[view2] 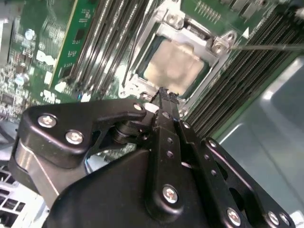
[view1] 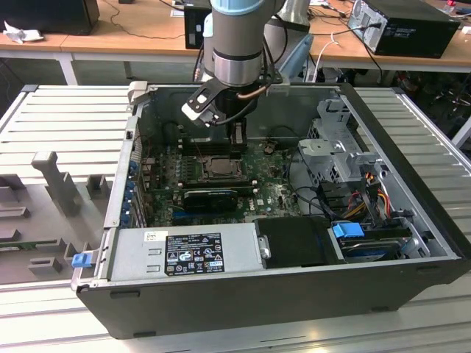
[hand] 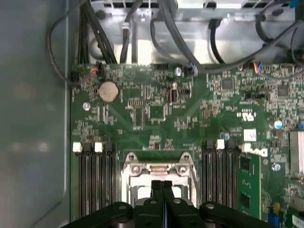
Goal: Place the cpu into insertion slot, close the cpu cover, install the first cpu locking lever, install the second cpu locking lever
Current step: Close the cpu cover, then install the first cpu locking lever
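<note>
Black gripper (view2: 164, 93), fingertips pressed together on nothing, hovers over one edge of the metal-framed insertion slot (view2: 137, 81) holding the pale silver-grey square cpu (view2: 176, 66).

A ribbed grey metal bench (view1: 66, 118) carries everything. An open computer case (view1: 294, 294) lies flat on it directly beneath the gripper (view1: 236, 143), with its walls around the gripper on every side. Well away from the gripper, toward the exterior view's left, grey moulded blocks (view1: 55, 180) rest on the bench, possibly joined as one tray.
</note>
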Robot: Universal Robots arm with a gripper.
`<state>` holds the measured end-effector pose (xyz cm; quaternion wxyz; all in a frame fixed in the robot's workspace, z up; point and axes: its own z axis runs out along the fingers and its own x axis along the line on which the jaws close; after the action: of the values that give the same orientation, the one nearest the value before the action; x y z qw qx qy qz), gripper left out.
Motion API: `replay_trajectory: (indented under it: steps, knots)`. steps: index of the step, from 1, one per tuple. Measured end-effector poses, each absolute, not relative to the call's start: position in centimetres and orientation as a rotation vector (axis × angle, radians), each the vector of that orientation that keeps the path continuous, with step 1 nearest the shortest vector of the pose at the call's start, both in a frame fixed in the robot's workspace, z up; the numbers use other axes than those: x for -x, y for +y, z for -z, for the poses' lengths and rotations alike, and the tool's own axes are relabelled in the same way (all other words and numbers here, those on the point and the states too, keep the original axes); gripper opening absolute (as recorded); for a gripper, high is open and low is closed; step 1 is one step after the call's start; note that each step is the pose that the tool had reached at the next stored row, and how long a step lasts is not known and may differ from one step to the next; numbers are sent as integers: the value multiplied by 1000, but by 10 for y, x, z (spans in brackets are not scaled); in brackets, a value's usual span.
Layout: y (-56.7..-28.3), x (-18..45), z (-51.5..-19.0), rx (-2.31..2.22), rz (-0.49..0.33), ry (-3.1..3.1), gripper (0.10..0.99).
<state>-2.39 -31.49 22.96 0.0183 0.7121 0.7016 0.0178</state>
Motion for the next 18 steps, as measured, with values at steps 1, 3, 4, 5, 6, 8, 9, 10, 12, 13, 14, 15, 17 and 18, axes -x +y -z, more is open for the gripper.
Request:
replay_trajectory:
  steps: [1,3,4,5,6,8,9,10,12,13,14,15,17,18]
  knots:
    - [-315,30,-229,-2213,-53,2180,106]
    - [-315,33,-229,-2213,-53,2180,106]
    - [-315,36,-229,-2213,-53,2180,106]
    - [-315,38,-229,-2213,-53,2180,106]
    - [-315,39,-229,-2213,-53,2180,106]
    - [-315,41,-229,-2213,-53,2180,106]
    - [-315,41,-229,-2213,-53,2180,106]
    - [-315,42,-229,-2213,-53,2180,106]
    - [-315,42,-229,-2213,-53,2180,106]
    - [-315,43,-229,-2213,-53,2180,106]
    - [-315,43,-230,-2213,-53,2180,106]
    - [-315,43,-231,-2213,-53,2180,106]
    - [-315,43,-233,-2213,-53,2180,106]
    - [-315,43,-234,-2213,-53,2180,106]
